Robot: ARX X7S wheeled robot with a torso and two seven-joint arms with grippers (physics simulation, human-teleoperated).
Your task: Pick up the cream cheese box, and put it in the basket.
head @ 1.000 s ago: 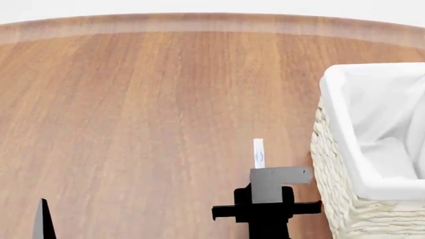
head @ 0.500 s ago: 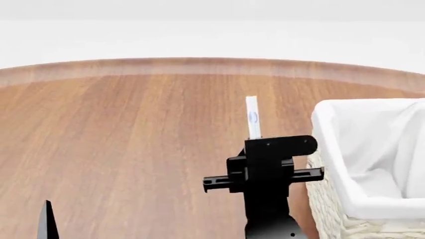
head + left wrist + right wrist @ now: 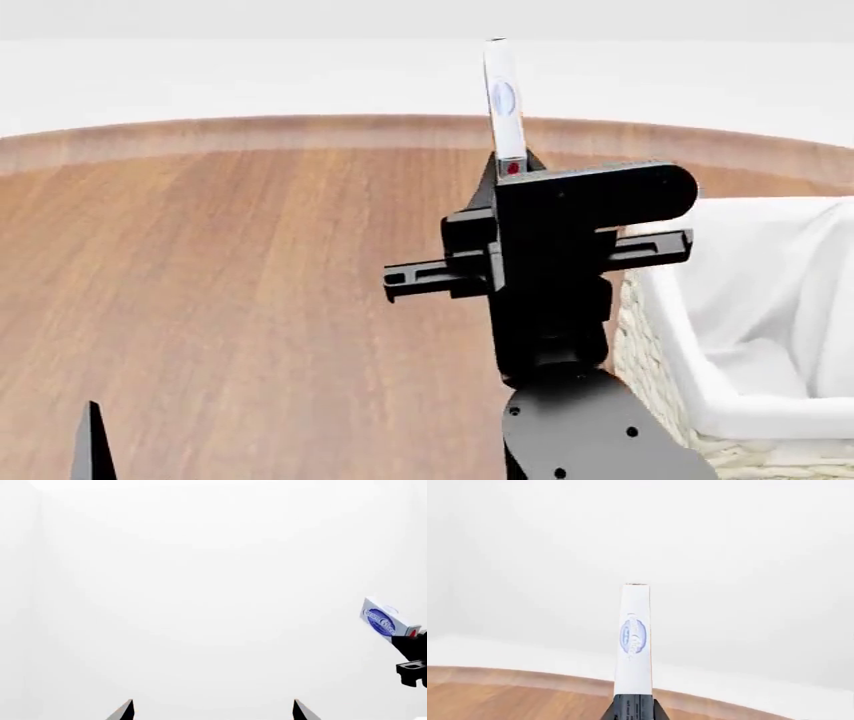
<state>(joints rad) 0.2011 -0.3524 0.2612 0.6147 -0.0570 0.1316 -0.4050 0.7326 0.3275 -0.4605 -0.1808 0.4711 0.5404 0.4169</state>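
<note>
My right gripper is shut on the cream cheese box, a thin white box with a blue oval mark, held upright and edge-on high above the wooden table, just left of the basket. The box also shows in the right wrist view, standing up out of the closed fingers, and in the left wrist view. The basket is wicker with a white cloth liner, at the right edge of the head view. My left gripper is open and empty; only one fingertip shows at the head view's lower left.
The round wooden table spreads left and behind the raised arm, its far edge curving against a white background. The right arm's black body stands close against the basket's left wall.
My right gripper has risen with the cream cheese box, from low over the table to well above the basket's rim. The head view tilted up earlier. The left gripper has not moved.
</note>
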